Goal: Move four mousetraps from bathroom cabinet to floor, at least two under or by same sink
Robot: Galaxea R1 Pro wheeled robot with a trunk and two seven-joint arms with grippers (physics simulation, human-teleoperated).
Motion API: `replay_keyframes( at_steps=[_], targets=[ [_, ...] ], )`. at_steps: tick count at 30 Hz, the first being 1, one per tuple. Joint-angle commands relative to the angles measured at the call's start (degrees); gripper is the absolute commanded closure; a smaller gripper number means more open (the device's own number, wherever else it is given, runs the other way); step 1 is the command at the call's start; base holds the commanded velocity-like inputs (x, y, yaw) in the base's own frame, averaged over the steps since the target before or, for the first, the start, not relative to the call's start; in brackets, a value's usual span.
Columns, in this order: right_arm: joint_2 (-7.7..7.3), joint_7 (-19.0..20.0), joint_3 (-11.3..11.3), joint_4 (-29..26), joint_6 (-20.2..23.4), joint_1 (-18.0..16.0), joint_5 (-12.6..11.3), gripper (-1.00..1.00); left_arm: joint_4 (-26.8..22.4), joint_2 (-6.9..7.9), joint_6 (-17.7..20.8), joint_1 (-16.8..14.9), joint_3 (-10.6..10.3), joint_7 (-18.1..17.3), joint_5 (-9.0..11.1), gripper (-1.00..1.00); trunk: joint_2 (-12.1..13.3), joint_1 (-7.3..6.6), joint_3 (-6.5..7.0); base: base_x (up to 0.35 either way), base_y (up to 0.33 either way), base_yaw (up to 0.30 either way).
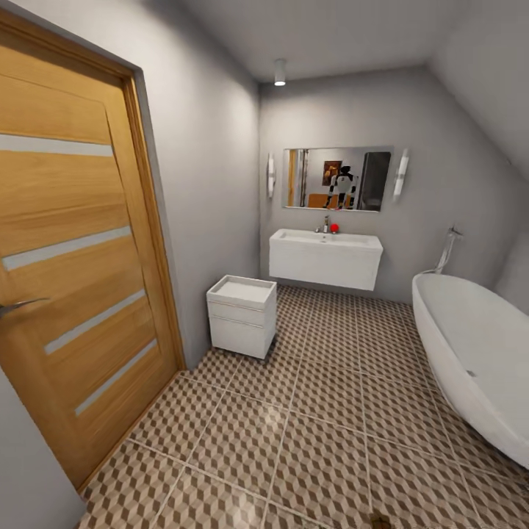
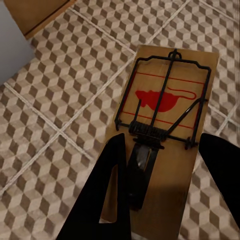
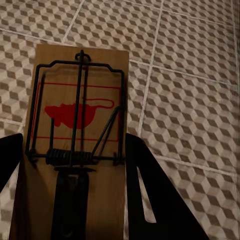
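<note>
Brown, tan, white cube-print floor tiles [image 1: 323, 441], pale grout. Tan mousetrap [image 2: 170, 115] boards, red mouse print, black wire. White sink [image 1: 325, 257], bathtub [image 1: 477, 360]. Orange-brown door [image 1: 73, 250].

left hand [image 2: 162, 195]: black, flat tapered fingers (triangular slot) | right hand [image 3: 75, 195]: same

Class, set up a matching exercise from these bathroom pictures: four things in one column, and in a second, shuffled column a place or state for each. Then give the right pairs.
Things:
1. bathroom sink
2. bathtub
3. wooden door
4. mousetrap

Places or states:
A. along the room's right side
B. between the left gripper fingers
C. under the mirror
D. at the room's left

Pairs: 1-C, 2-A, 3-D, 4-B
</note>
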Motion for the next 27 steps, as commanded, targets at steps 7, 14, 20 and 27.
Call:
replay_keyframes(
  at_steps=[7, 14, 20, 27],
  targets=[
    [0.03, 0.07, 0.50, 0.23, -0.31, -0.10, -0.53, 1.00, 0.15, -0.03, -0.21, -0.07, -0.42, -0.12, 0.33, 1.00, -0.13, 0.04, -0.13, 0.000, 0.000, -0.275],
    [0.03, 0.07, 0.50, 0.23, -0.31, -0.12, -0.55, 1.00, 0.16, -0.03, -0.21, -0.07, -0.42, -0.13, 0.33, 1.00, -0.13, 0.04, -0.13, 0.000, 0.000, -0.275],
    [0.03, 0.07, 0.50, 0.23, -0.31, -0.11, -0.55, 1.00, 0.16, -0.03, -0.21, -0.07, -0.42, -0.13, 0.33, 1.00, -0.13, 0.04, -0.13, 0.000, 0.000, -0.275],
    [0.03, 0.07, 0.50, 0.23, -0.31, -0.09, -0.55, 1.00, 0.15, 0.05, -0.21, -0.07, -0.42, -0.14, 0.33, 1.00, -0.13, 0.04, -0.13, 0.000, 0.000, -0.275]
  ],
)
